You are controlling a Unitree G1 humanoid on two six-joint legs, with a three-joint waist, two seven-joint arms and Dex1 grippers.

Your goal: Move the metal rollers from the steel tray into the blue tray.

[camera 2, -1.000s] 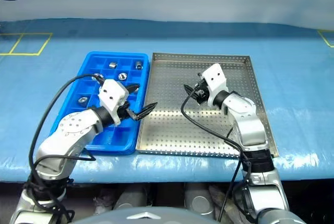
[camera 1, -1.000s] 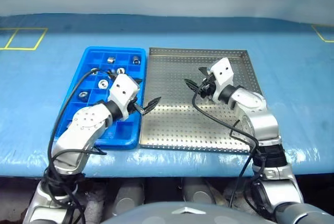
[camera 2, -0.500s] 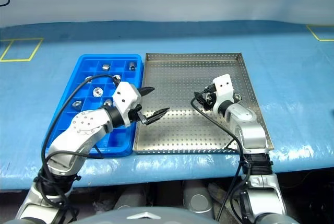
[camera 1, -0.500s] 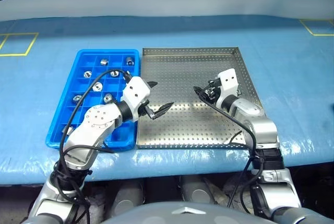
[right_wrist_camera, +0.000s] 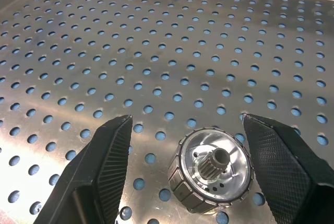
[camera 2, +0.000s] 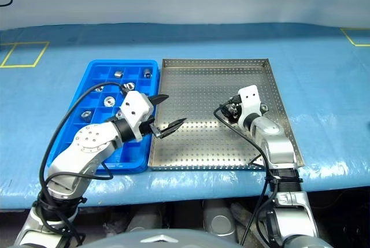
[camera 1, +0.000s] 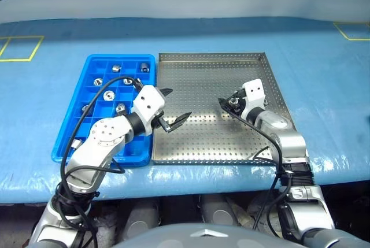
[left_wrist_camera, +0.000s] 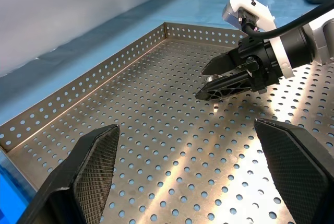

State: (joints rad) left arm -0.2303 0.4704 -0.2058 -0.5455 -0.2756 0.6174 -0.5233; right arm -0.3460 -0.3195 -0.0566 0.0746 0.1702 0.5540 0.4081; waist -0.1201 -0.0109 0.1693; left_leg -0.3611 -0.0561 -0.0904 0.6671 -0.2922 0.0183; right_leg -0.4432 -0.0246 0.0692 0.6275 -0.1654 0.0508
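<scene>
Right claw (right_wrist_camera: 182, 177) spread apart low over the steel tray (camera 1: 214, 138), one metal roller (right_wrist_camera: 211, 169) lying between its fingers untouched; left claw (camera 1: 170, 109) gaping wide, empty, just beside the blue tray (camera 1: 66, 138) holding other rollers (camera 1: 120, 108).

My left black two-fingered gripper (camera 1: 171, 107) hangs with its fingers spread wide and nothing between them, the white wrist block behind it and the silver forearm bent up from below. My right black two-fingered gripper (camera 1: 226, 102) tilts downward on its outstretched arm, fingers (right_wrist_camera: 107, 156) parted and not pressing on anything
</scene>
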